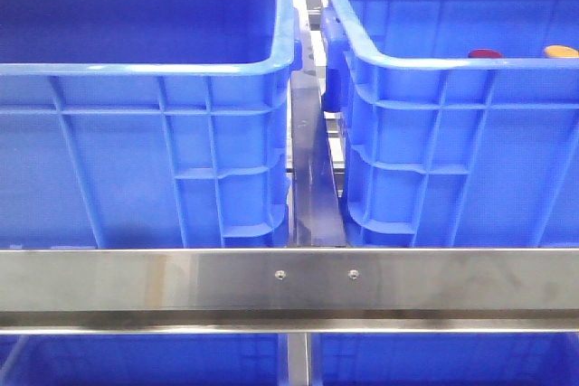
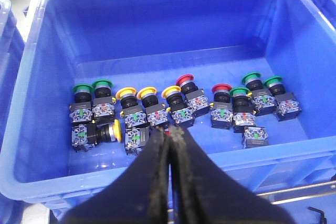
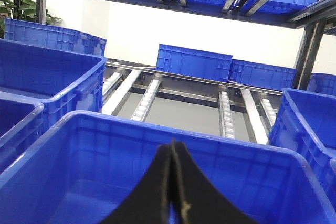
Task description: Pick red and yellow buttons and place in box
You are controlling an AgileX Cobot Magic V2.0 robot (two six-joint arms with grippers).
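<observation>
Several push-buttons lie in a row on the floor of a blue crate (image 2: 157,179) in the left wrist view. Among them are red-capped buttons (image 2: 185,80) (image 2: 221,88) and yellow-capped buttons (image 2: 126,93) (image 2: 171,91), each on a black switch block. My left gripper (image 2: 169,129) hangs shut above that crate's near wall, holding nothing. In the front view a red cap (image 1: 485,53) and a yellow-orange cap (image 1: 561,51) peek over the right crate's rim (image 1: 434,62). My right gripper (image 3: 172,143) is shut and holds nothing, above the bare blue box (image 3: 157,124). Neither gripper shows in the front view.
Green-capped buttons (image 2: 102,83) (image 2: 251,76) lie in the same row. One yellow button (image 2: 116,131) lies on its side. The left crate (image 1: 145,68) shows nothing inside. A steel rail (image 1: 289,287) crosses in front. More blue crates (image 3: 194,62) and roller tracks (image 3: 226,114) stand behind.
</observation>
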